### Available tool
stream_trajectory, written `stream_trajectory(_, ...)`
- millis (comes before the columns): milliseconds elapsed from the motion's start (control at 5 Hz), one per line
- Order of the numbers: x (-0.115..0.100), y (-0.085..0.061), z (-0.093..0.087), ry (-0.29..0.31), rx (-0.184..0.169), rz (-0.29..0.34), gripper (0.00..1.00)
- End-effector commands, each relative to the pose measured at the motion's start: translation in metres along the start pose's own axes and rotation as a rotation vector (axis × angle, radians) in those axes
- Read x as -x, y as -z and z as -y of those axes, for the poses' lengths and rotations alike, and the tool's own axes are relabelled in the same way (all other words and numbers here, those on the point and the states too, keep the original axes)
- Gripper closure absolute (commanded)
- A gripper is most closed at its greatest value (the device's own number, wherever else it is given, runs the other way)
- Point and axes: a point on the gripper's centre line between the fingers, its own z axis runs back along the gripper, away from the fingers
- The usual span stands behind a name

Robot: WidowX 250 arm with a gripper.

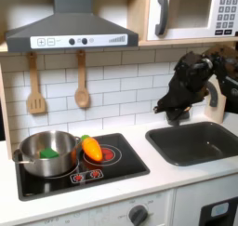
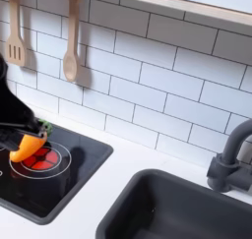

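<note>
Single black arm enters from the first exterior view's right edge, upper links near the top, forearm angled down and toward the first exterior view's left. Gripper (image 1: 168, 107) is the lowest point of the arm, pointing downward, hanging in the air. Jaw state unreadable, black fingers blend into the wrist body. Nothing seen between the fingers

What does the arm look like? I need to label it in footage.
The arm is all black and bulky, built of blocky jointed segments with a matte finish. Its tool is black too. No markings or coloured parts are legible; cables cannot be made out.
</note>
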Motion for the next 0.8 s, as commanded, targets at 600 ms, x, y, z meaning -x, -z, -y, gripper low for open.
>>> stream_trajectory(600,-0.026,0.001,0.000,0.020,0.020,0.185,1.00)
